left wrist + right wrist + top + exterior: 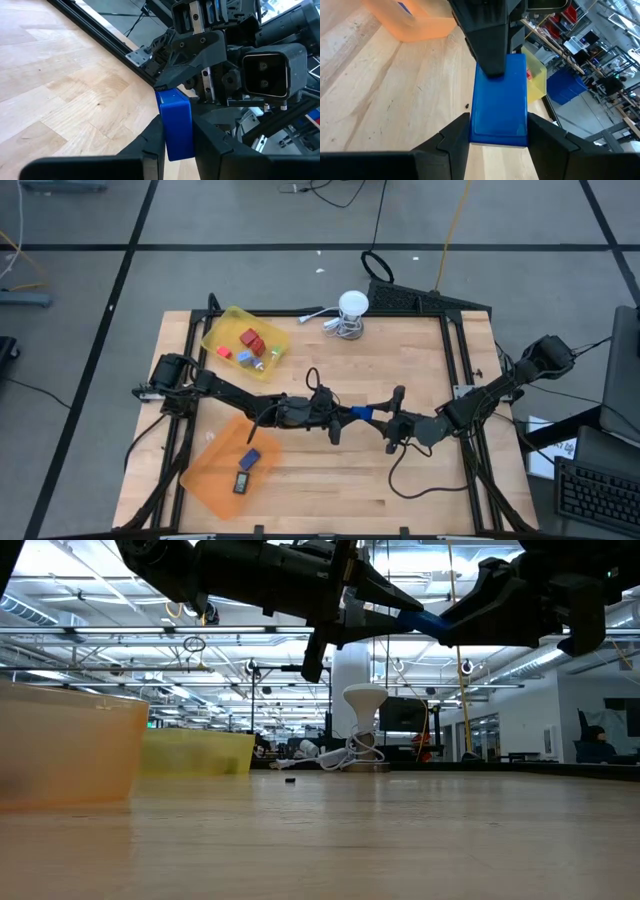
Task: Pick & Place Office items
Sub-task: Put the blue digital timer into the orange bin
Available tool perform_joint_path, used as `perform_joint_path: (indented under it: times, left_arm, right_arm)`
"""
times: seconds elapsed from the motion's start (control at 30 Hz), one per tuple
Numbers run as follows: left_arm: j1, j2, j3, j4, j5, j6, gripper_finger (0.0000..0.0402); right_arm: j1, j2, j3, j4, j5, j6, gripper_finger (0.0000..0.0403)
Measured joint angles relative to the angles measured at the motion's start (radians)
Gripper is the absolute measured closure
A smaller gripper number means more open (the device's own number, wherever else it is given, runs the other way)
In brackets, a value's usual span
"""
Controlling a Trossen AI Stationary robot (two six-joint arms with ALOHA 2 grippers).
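A small blue block (pixel 362 413) hangs in the air over the middle of the table, between my two grippers. My left gripper (pixel 345 415) reaches in from the table's left and is shut on one end of it. My right gripper (pixel 385 420) reaches in from the right and is shut on the other end. In the low view the block (pixel 425 622) is well above the tabletop. Red and blue pieces lie in the yellow tray (pixel 222 328). A blue and a dark piece lie in the orange tray (pixel 205 475). My left gripper (pixel 177 122) pinches the blue block between its two fingers at the end nearer to it (pixel 177 142). The fingers come level from the table's left. The block is lifted clear and points toward the right gripper. My right gripper (pixel 498 120) pinches the opposite end of the block (pixel 498 132) between its two fingers, one on each long side. It comes level from the table's right. The left gripper's dark finger (pixel 487 45) lies over the block's far end.
A white round object with a coiled cable (pixel 350 310) stands near the table's far edge. A tiny black piece (pixel 290 780) lies on the bare wood. Black rails (pixel 455 370) run along the table's sides. Bare wood lies toward the near edge.
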Motion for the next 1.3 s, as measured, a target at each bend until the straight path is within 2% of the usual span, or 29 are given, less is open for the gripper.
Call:
perform_joint_path:
  times: [0.13, 0.27, 0.43, 0.67, 0.83, 0.93, 1.07, 1.2, 1.3]
  left_arm:
    - [0.001, 0.000, 0.000, -0.002, 0.001, 0.009, 0.0319]
    - [0.006, 0.000, 0.000, -0.010, 0.007, 0.030, 0.0311]
    - [0.014, -0.027, -0.001, -0.042, 0.046, 0.056, 0.0340]
    - [-0.004, -0.150, -0.001, -0.256, 0.049, 0.103, 0.0344]
    - [-0.067, -0.270, -0.001, -0.480, 0.030, 0.097, 0.0334]
    - [-0.144, -0.344, -0.001, -0.656, -0.054, 0.070, 0.0341]
    - [-0.287, -0.435, 0.000, -0.890, -0.263, -0.035, 0.0343]
    - [-0.452, -0.472, 0.000, -1.110, -0.475, -0.257, 0.0343]
    - [-0.572, -0.469, 0.000, -1.280, -0.579, -0.495, 0.0343]
  right_arm:
    - [0.002, 0.000, 0.000, 0.000, -0.005, 0.035, 0.0240]
    - [0.002, -0.006, 0.000, 0.003, -0.008, 0.155, 0.0222]
    - [0.003, -0.065, 0.000, -0.049, -0.024, 0.276, 0.0192]
    - [0.003, -0.215, 0.000, -0.144, -0.140, 0.373, 0.0175]
    - [0.003, -0.272, 0.000, -0.230, -0.145, 0.429, 0.0183]
    - [0.003, -0.278, 0.000, -0.266, -0.141, 0.447, 0.0187]
    - [0.003, -0.277, 0.000, -0.275, -0.141, 0.457, 0.0187]
    - [0.003, -0.276, 0.000, -0.274, -0.141, 0.457, 0.0187]
    - [0.003, -0.275, 0.000, -0.274, -0.141, 0.457, 0.0189]
